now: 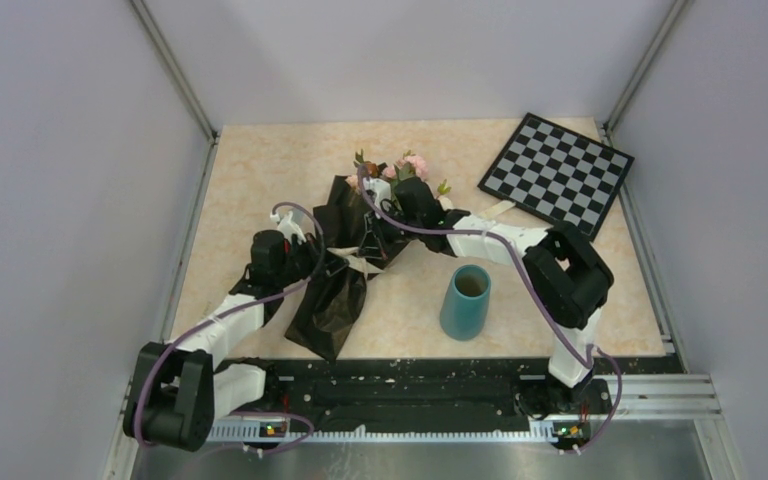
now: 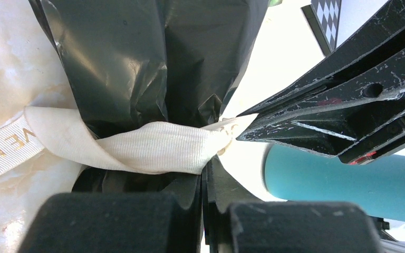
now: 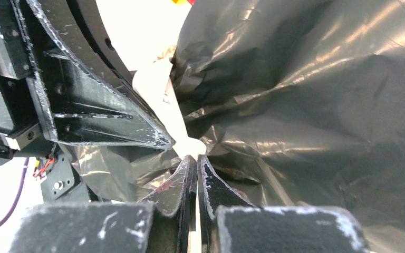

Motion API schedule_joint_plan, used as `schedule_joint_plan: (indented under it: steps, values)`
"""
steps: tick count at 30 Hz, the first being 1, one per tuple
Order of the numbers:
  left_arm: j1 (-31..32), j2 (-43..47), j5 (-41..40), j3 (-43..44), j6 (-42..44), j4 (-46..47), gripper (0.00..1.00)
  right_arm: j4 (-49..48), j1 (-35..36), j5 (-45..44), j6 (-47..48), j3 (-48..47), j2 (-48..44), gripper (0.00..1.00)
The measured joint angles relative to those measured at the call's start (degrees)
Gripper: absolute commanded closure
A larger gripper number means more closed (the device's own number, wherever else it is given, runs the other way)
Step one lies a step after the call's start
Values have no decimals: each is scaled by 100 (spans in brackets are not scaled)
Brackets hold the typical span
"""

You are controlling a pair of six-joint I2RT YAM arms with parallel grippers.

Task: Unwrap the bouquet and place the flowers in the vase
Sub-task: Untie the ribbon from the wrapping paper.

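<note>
The bouquet (image 1: 332, 305) lies across the middle of the table in glossy black paper. Its pink and cream flowers (image 1: 407, 165) point toward the far side. A cream ribbon (image 2: 153, 147) is wound round the paper's waist. My left gripper (image 2: 209, 164) is shut with the ribbon's lower edge pinched at its tips. My right gripper (image 3: 194, 157) is shut on the ribbon's end from the other side, its fingers (image 2: 316, 105) showing large in the left wrist view. In the top view both grippers (image 1: 348, 262) (image 1: 372, 248) meet at the bouquet's waist. The teal vase (image 1: 465, 300) stands upright to the right.
A black-and-white checkerboard (image 1: 557, 172) lies at the back right. A loose cream ribbon strip (image 1: 500, 208) lies near its front corner. Grey walls close in the table on three sides, and a black rail (image 1: 410, 385) runs along the near edge.
</note>
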State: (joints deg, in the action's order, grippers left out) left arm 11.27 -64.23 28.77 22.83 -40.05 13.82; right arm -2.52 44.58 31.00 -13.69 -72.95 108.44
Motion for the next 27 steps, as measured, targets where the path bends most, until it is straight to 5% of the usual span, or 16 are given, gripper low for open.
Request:
schedule_joint_plan:
  steps: [13,27]
  values:
    - [-114,535,-339,446,-66,-824,100,-39,-46,-942,-149,809,-697,100]
    - [-1123,426,-238,503,-337,-1215,100,-103,-319,-2070,-531,1257,-1058,100]
